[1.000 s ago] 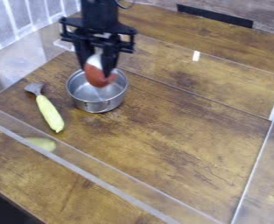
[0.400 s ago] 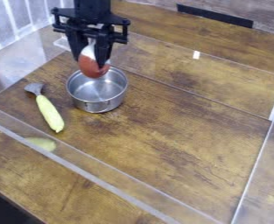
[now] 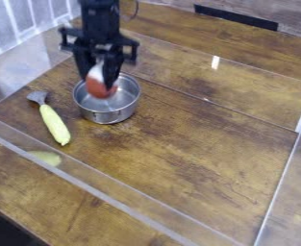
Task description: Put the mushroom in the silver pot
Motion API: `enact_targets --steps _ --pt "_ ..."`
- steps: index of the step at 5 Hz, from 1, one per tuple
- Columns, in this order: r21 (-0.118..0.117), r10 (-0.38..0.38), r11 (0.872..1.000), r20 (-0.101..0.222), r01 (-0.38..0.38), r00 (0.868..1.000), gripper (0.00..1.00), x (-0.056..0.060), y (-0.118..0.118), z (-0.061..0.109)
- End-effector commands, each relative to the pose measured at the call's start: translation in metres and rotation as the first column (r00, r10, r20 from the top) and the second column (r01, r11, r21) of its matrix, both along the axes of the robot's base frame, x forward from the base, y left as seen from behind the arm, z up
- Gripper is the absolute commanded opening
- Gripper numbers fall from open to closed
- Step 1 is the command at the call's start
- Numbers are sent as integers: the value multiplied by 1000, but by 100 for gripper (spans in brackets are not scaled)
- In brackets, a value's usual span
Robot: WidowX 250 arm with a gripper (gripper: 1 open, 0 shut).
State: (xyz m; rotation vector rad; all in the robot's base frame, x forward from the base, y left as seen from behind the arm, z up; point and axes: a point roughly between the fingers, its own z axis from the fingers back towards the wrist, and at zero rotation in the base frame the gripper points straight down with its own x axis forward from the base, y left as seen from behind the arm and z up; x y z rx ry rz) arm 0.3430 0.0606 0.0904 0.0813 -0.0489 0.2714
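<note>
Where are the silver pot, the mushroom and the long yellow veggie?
Silver pot [image 3: 111,114]: camera view, on its front wall.
Mushroom [image 3: 99,88]: camera view, on its reddish cap.
Yellow vegetable [image 3: 55,125]: camera view, on its long body.
</note>
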Motion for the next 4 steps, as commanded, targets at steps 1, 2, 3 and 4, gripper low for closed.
enact_targets --steps 1,2,3,4 --pt "9 35 999 60 -35 998 0 -6 -17 10" --pt "10 -27 1000 66 27 997 0 -1 -19 8" --pt "21 -71 997 66 69 995 0 10 -13 7" --pt "29 -54 998 62 52 997 0 22 -4 4"
